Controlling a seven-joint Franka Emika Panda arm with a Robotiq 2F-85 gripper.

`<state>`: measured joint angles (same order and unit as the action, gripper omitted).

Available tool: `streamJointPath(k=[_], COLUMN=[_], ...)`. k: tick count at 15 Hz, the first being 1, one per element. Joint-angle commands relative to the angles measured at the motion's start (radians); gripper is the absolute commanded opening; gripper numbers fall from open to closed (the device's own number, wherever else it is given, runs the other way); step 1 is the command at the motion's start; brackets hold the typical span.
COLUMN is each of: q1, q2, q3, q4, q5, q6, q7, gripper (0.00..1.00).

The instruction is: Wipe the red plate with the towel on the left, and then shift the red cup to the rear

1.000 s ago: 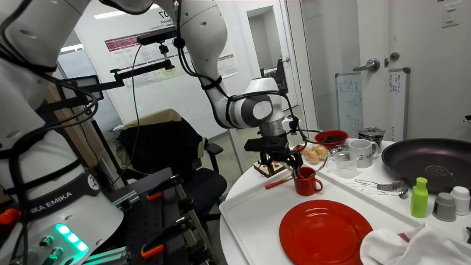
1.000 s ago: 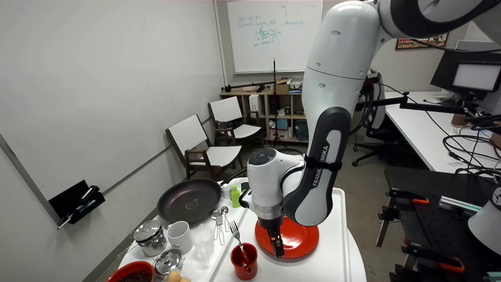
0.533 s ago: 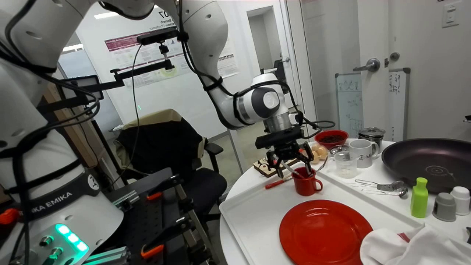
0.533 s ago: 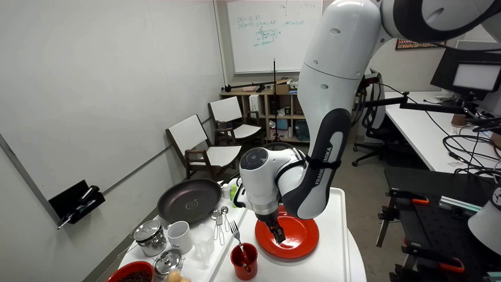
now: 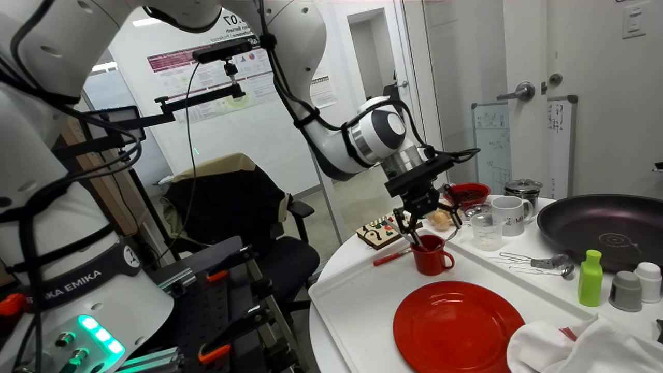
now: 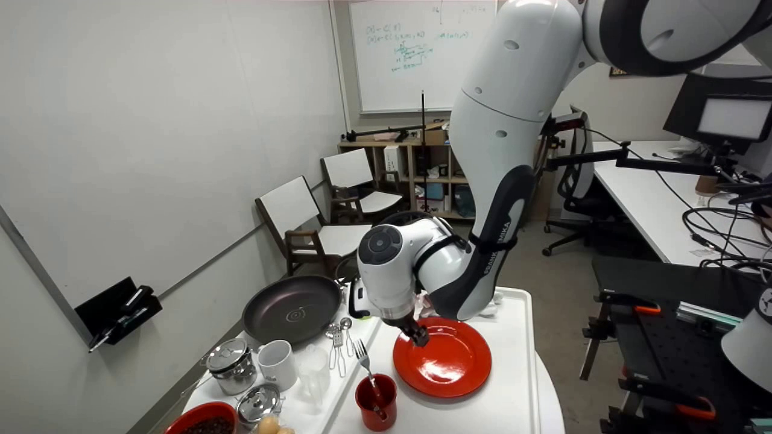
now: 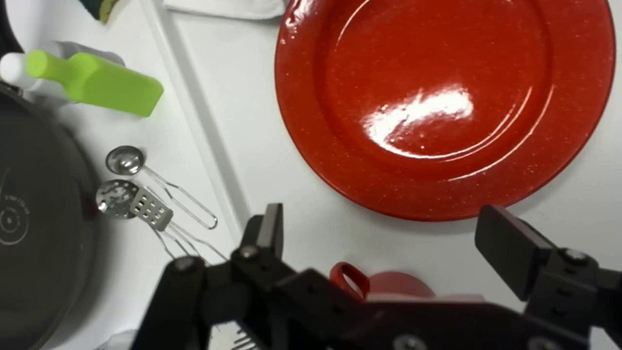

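The red plate lies on a white tray; it also shows in an exterior view and in the wrist view. A white towel with a red stripe lies crumpled at the plate's edge; a bit of the towel shows in the wrist view. The red cup stands upright on the tray with cutlery in it, also visible in an exterior view. My gripper is open and empty, in the air, tilted. The cup is partly hidden behind it in the wrist view.
Beside the tray stand a green bottle, a large dark pan, small metal utensils, a white mug and a clear measuring cup. A red bowl is farther off. A red-handled utensil lies beside the cup.
My open gripper has turned and tilted. In an exterior view it has moved only a little. The plate, cup and towel have not moved.
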<state>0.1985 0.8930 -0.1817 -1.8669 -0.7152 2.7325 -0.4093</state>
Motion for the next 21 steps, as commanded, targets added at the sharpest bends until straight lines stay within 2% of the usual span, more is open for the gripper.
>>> streamJointPath(k=[1,5,11,21], q1=[-0.032,-0.101,-0.185,-0.228], q2=[0.024,0.022,0.035,0.107], q3=[0.033,0.120,0.222,0.293], q4=[0.056,0.045,0.038,0.086], q5=[-0.103,-0.153,-0.134,-0.091], q6=[-0.017,0.001,0.003,-0.013], q7=[-0.064,-0.173,-0.340,-0.552], gripper=[1.00,1.00,1.00,1.00])
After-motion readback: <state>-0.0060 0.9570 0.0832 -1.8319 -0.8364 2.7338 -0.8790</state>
